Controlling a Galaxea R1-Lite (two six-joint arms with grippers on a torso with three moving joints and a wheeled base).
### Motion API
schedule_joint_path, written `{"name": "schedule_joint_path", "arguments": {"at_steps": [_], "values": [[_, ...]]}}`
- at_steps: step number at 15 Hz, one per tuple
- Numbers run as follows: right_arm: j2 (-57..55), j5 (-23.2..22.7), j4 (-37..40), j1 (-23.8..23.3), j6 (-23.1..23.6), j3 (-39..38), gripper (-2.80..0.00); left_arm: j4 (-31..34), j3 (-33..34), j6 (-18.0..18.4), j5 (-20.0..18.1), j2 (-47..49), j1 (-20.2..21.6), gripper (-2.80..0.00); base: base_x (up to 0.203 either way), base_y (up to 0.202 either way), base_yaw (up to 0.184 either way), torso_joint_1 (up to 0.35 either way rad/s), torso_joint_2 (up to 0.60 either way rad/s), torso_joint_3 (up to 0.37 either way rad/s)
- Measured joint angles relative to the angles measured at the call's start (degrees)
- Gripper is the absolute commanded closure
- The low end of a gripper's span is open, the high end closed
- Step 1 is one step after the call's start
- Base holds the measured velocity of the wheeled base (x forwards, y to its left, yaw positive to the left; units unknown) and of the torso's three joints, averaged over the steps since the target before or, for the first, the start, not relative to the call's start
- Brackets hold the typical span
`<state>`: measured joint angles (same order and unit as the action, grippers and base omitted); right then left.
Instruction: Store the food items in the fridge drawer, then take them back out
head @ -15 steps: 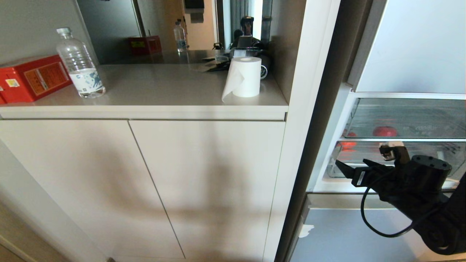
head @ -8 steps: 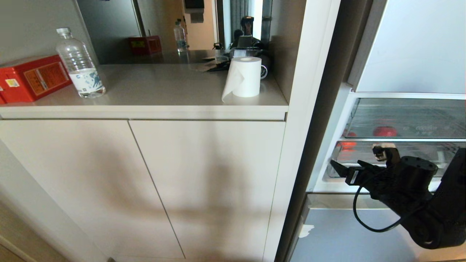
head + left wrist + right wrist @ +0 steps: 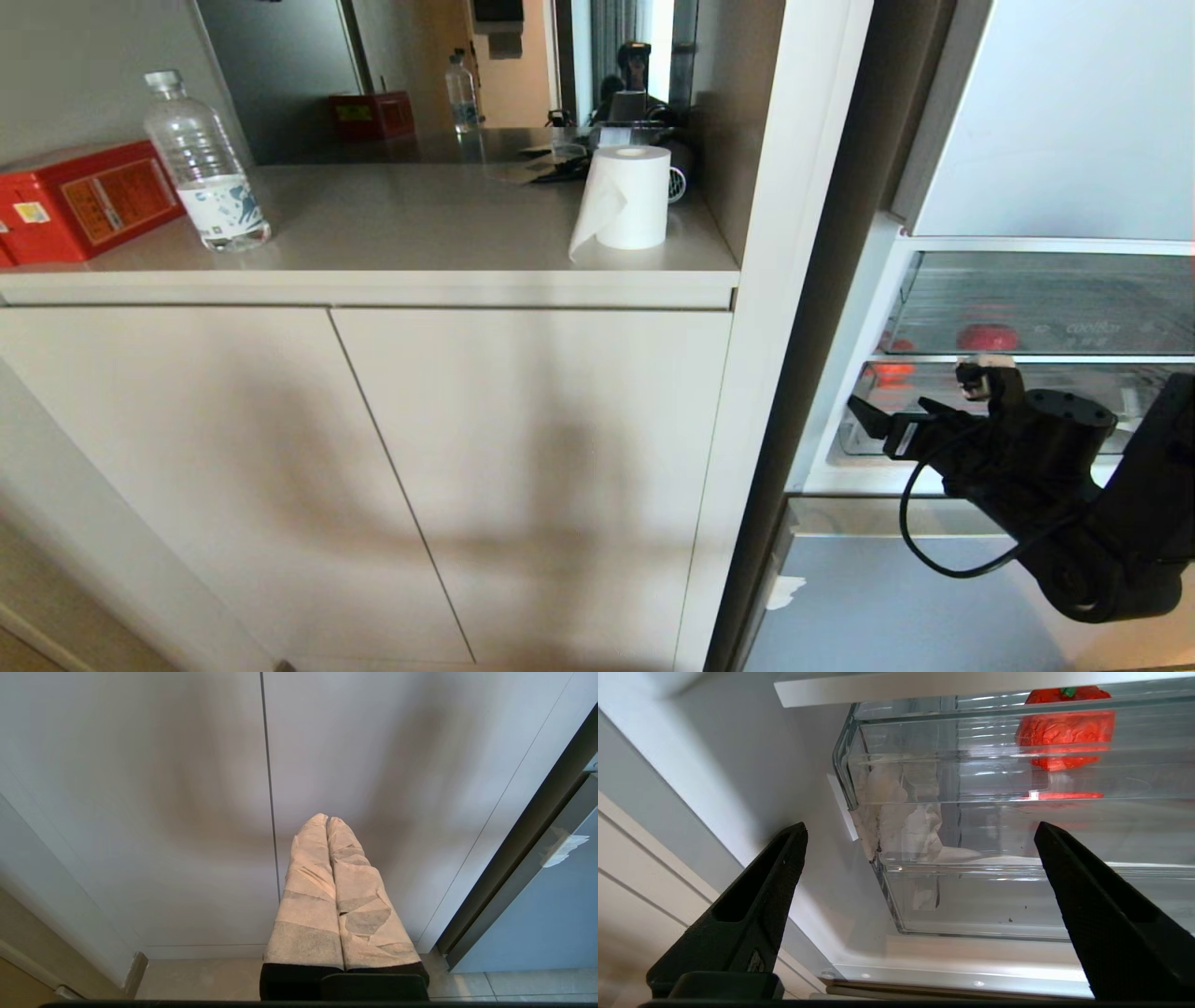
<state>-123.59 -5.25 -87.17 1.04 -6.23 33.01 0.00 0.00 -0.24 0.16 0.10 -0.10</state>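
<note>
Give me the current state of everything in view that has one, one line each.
right gripper: open, empty, in front of the lower clear drawer.
left gripper: shut, empty, parked by the cabinet doors.
fridge drawer: pushed in, holding both food items.
orange-red food item: inside the drawer, resting.
deeper red food item: inside the drawer, resting.
water bottle: upright, capped.
paper roll: upright, end hanging loose.

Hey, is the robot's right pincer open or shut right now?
Open. In the right wrist view the right pincer has its two black fingers spread wide, empty, in front of the clear fridge drawer.
</note>
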Motion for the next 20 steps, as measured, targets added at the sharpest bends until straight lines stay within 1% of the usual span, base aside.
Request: {"name": "schedule_joint_path", "arguments": {"at_steps": [5, 6, 9, 11, 13, 16, 20], "values": [[-0.6, 0.2, 0.0, 0.1, 0.0, 0.8, -2.80, 0.0, 0.0, 0.0, 0.0, 0.0, 0.0, 0.00, 0.000, 0.000, 0.000, 0.000, 0.00, 0.000], [-0.7, 0.3, 0.0, 0.4, 0.0, 1.0, 0.00, 0.0, 0.0, 0.0, 0.0, 0.0, 0.0, 0.00, 0.000, 0.000, 0.000, 0.000, 0.00, 0.000], [-0.8, 0.9, 0.1, 2.4, 0.0, 1.2, 0.00, 0.0, 0.0, 0.0, 0.0, 0.0, 0.0, 0.00, 0.000, 0.000, 0.000, 0.000, 0.00, 0.000], [-0.9, 3.1, 0.1, 4.1, 0.0, 1.5, 0.00, 0.0, 0.0, 0.0, 0.0, 0.0, 0.0, 0.00, 0.000, 0.000, 0.000, 0.000, 0.00, 0.000], [-0.9, 3.8, 0.1, 5.1, 0.0, 1.9, 0.00, 0.0, 0.0, 0.0, 0.0, 0.0, 0.0, 0.00, 0.000, 0.000, 0.000, 0.000, 0.00, 0.000], [-0.9, 4.0, 0.0, 5.3, 0.0, 1.7, 0.00, 0.0, 0.0, 0.0, 0.0, 0.0, -0.1, 0.00, 0.000, 0.000, 0.000, 0.000, 0.00, 0.000], [0.6, 4.1, 0.0, 5.4, -0.1, -0.9, 0.00, 0.0, 0.0, 0.0, 0.0, 0.0, 0.0, 0.00, 0.000, 0.000, 0.000, 0.000, 0.00, 0.000]]}}
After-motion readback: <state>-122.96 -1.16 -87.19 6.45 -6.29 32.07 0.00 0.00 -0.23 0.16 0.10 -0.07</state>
